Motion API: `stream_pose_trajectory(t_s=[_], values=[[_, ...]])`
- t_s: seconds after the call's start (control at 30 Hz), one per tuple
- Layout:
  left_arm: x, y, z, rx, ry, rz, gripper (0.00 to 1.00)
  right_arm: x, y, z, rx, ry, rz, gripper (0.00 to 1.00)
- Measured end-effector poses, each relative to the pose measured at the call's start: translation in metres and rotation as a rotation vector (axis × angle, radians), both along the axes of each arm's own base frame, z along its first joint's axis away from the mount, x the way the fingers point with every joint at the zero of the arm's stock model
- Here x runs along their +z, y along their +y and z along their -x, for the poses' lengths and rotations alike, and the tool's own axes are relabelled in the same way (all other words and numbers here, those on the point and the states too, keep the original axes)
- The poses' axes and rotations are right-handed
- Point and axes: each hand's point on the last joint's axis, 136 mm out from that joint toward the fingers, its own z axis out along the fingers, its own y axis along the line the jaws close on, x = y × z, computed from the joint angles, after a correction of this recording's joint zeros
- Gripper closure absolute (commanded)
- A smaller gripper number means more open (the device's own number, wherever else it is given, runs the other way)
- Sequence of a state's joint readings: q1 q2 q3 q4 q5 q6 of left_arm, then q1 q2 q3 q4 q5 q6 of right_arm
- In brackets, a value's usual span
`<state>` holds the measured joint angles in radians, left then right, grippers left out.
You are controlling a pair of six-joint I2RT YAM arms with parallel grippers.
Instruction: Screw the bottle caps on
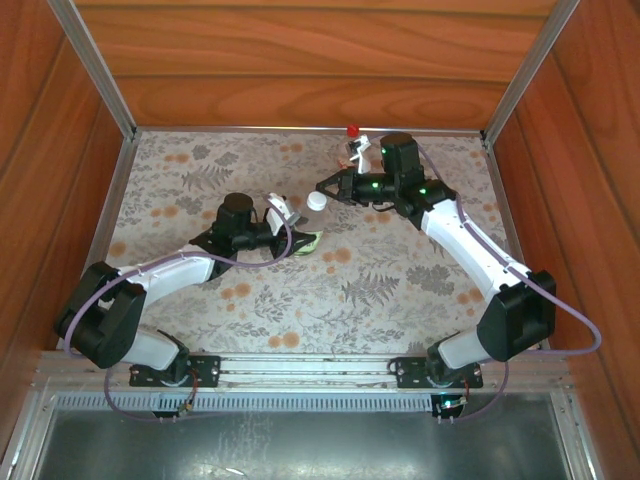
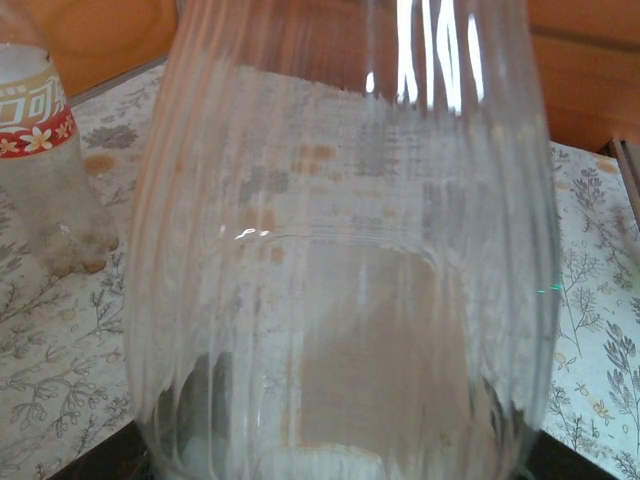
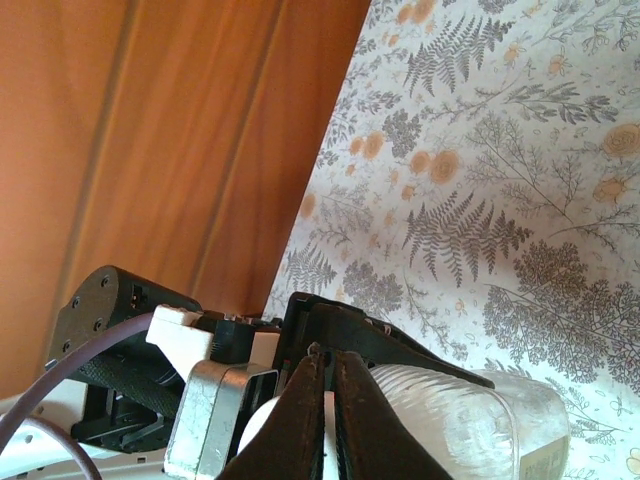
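**Capping the green-label bottle: the white cap is at its neck and not yet tightened**

The left gripper [image 1: 290, 222] is clamped on the green-label bottle [image 1: 307, 242]. The white cap [image 1: 316, 201] seems to sit on that bottle's neck. The right gripper [image 1: 327, 187] is at the cap with its fingers together, and I cannot tell whether they pinch it. The next move needs a firm hold on the cap and then twisting. The red-capped bottle [image 1: 357, 152] stands beyond the green-label bottle.

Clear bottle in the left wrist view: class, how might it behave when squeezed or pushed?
The clear bottle looks empty, so it is probably light and easily shoved. Its thin-looking ribbed wall would likely flex if squeezed. Round and glossy, it may roll or slip.
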<state>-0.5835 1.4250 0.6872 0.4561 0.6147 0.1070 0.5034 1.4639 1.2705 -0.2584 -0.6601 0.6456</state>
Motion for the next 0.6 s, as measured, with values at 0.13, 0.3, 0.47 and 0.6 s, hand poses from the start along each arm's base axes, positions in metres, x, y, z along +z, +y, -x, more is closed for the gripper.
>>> stream_pose_trajectory(t_s=[0.13,0.3,0.47,0.6], values=[[-0.004,0.001,-0.003,0.016,0.009,-0.009,0.52,-0.004,-0.004,0.000,-0.006,-0.002,0.000,0.88],[-0.007,0.002,-0.005,0.021,0.012,-0.014,0.51,-0.001,-0.013,0.011,0.003,-0.052,0.037,0.59],[-0.012,0.000,0.000,-0.040,0.022,-0.005,0.51,0.012,-0.019,0.029,0.088,-0.219,0.129,0.42],[-0.011,-0.005,0.011,-0.117,0.037,0.015,0.49,0.020,-0.021,0.033,0.174,-0.378,0.184,0.38]])
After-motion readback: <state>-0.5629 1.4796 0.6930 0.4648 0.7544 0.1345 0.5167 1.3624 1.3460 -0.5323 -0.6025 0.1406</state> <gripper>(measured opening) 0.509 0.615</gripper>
